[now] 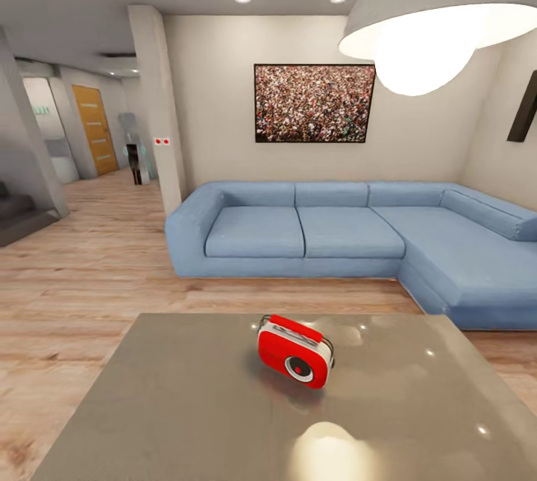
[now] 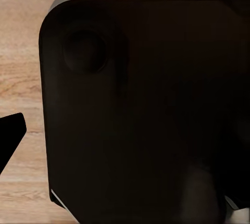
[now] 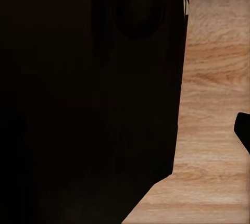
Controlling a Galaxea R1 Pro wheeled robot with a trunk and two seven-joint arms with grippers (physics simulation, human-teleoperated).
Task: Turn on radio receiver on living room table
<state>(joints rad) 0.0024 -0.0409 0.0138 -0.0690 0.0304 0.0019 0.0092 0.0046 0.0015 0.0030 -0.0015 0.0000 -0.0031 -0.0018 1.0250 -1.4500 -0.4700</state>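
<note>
In the head view, the red radio receiver (image 1: 294,352) sits on the glossy grey-brown coffee table (image 1: 171,406), near the middle of its top and towards the far edge. It stands slightly turned, its face with the round dark dial angled towards the camera and a little to the left, silver-white trim and thin wire handle along its top. Bright lamp reflections lie on the tabletop near the radio and at the near edge. Beyond the table, across a strip of light wood plank floor (image 1: 82,280), a blue L-shaped sofa (image 1: 328,235) runs along the beige wall and turns forward at the right. A wide crowd-photo picture (image 1: 314,103) hangs above it. A large pendant lamp (image 1: 429,22) glows at upper right. At the left a hallway leads to an orange-brown door (image 1: 95,129), with dark stairs (image 1: 19,209) at the far left.

In the left wrist view, a large dark rounded body with pale edges (image 2: 146,109) blocks most of the frame, with plank floor behind it; I cannot tell whether the left gripper is released or clenched.

In the right wrist view, a similar dark body (image 3: 88,99) covers the frame beside plank floor; the right gripper's state cannot be told either.
</note>
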